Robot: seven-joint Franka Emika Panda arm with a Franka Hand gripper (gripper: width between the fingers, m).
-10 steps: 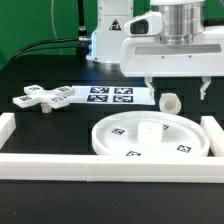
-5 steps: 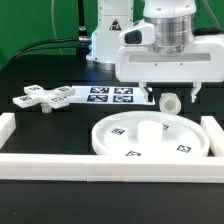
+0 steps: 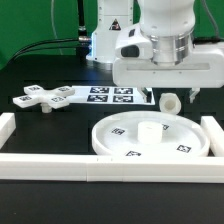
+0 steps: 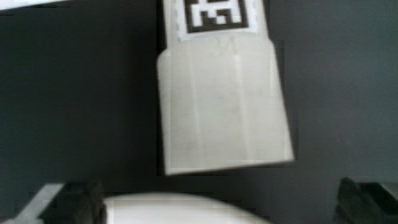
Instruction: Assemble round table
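Here, smooth cylinder leg (image 3: 170, 102) between spread fingers (image 3: 149, 92)

Black table (image 3: 60, 125), everything below lies straight on it. Large white disc (image 3: 115, 133) sits flat near the front, hub up. Behind the disc: marker board (image 3: 110, 96), flat. Behind the disc toward the exterior view's left: cross foot (image 3: 45, 98), one arm ending close to the board. Behind the disc toward the exterior view's right: short leg (image 3: 171, 102) on its side, hollow end facing the camera. White rails (image 3: 100, 168) border the disc in front and on both sides.
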